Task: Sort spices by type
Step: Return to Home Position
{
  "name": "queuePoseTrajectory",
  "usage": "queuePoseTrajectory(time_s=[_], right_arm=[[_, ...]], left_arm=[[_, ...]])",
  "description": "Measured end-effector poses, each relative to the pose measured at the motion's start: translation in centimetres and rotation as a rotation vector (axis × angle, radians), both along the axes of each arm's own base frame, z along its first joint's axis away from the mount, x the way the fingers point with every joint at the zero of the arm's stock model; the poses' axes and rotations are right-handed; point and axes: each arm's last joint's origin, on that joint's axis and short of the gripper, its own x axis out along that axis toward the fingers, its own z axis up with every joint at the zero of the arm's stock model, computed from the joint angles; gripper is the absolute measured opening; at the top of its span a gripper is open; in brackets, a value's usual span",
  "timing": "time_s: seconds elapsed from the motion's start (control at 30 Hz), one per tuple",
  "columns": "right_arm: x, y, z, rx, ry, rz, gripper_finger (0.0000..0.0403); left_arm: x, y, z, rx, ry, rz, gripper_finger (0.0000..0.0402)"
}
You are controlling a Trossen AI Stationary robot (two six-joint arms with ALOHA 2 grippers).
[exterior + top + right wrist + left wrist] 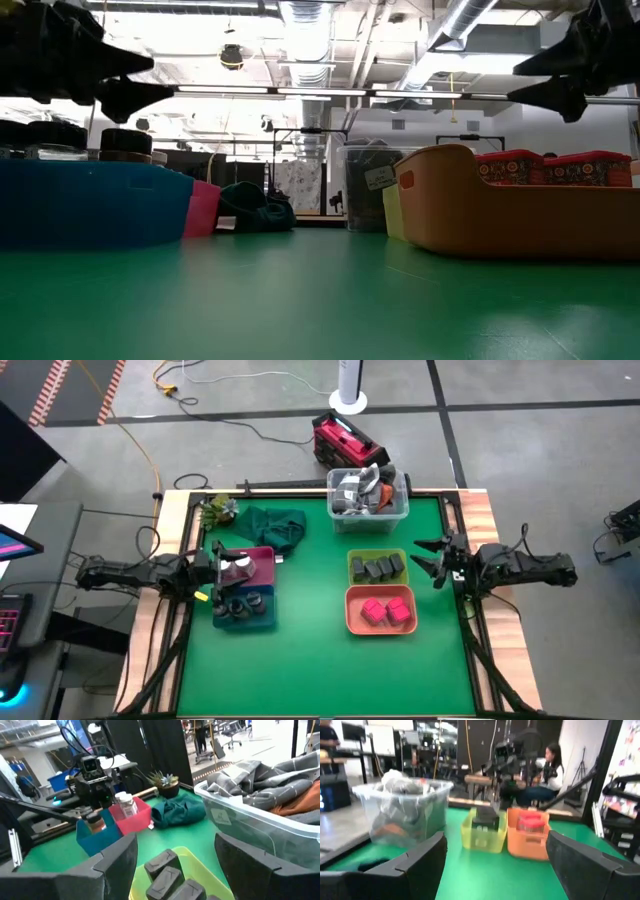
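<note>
Dark grey rectangular blocks [377, 568] lie in a yellow tray, and bright pink cubes [388, 610] lie in an orange tray. White-topped jars [238, 568] stand in a pink tray, with round dark grey jars [245, 603] in a blue tray beside it. My left gripper [214, 567] hovers open at the left edge of the pink and blue trays, empty, as the left wrist view shows [495, 855]. My right gripper [430, 560] hangs open and empty just right of the yellow tray, above the table [175, 852].
A clear tub of grey clutter [368, 500] stands at the far edge behind the yellow tray. A dark green cloth [275, 525] and a small plant [218, 510] lie at the far left. Bare green mat [310, 660] stretches along the near side. A person sits beyond the table [552, 765].
</note>
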Motion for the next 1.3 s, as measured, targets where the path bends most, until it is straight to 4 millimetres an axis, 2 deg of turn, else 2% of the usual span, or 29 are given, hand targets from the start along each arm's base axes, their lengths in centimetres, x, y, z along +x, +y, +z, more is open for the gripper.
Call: queuePoseTrajectory(time_s=[0.3, 1.3], right_arm=[[-0.05, 0.00, -0.49, -0.006, 0.053, 0.001, 0.0289], [-0.04, 0.00, -0.48, -0.006, 0.052, 0.003, 0.0289]], left_arm=[[-0.04, 0.00, 0.12, 0.040, 0.018, 0.003, 0.0325], [-0.03, 0.01, 0.01, 0.041, 0.027, 0.004, 0.0325]])
